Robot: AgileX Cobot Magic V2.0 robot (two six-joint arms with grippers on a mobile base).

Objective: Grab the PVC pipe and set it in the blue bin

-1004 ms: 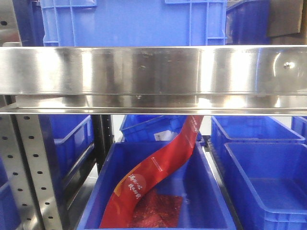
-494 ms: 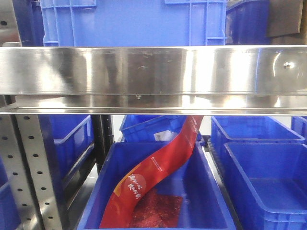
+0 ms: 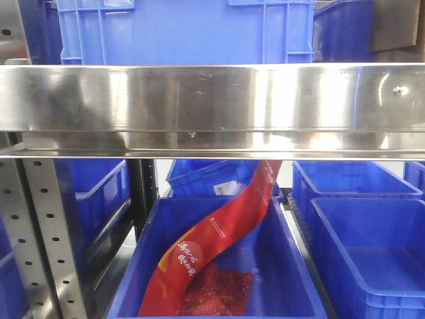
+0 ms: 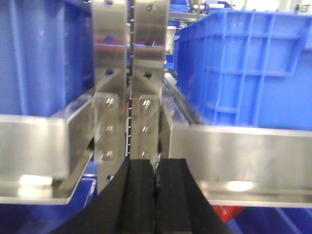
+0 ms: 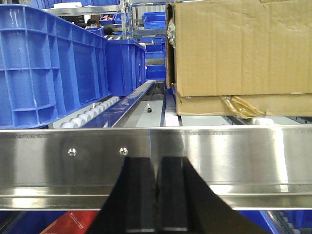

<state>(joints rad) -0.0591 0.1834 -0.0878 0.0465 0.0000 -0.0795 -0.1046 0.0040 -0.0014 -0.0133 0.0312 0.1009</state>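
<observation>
No PVC pipe shows in any view. A blue bin (image 3: pixel 292 279) sits on the lower shelf at centre in the front view, holding a long red packet (image 3: pixel 219 239). My left gripper (image 4: pixel 156 168) is shut and empty, facing a steel shelf upright (image 4: pixel 131 73) between two blue bins. My right gripper (image 5: pixel 157 165) is shut and empty, facing a steel shelf rail (image 5: pixel 219 156). Neither gripper shows in the front view.
A steel shelf beam (image 3: pixel 212 100) crosses the front view, with a blue crate (image 3: pixel 186 30) on top. More blue bins (image 3: pixel 372 246) stand at the lower right and left. In the right wrist view a cardboard box (image 5: pixel 239 48) sits on the shelf beside a blue crate (image 5: pixel 48 68).
</observation>
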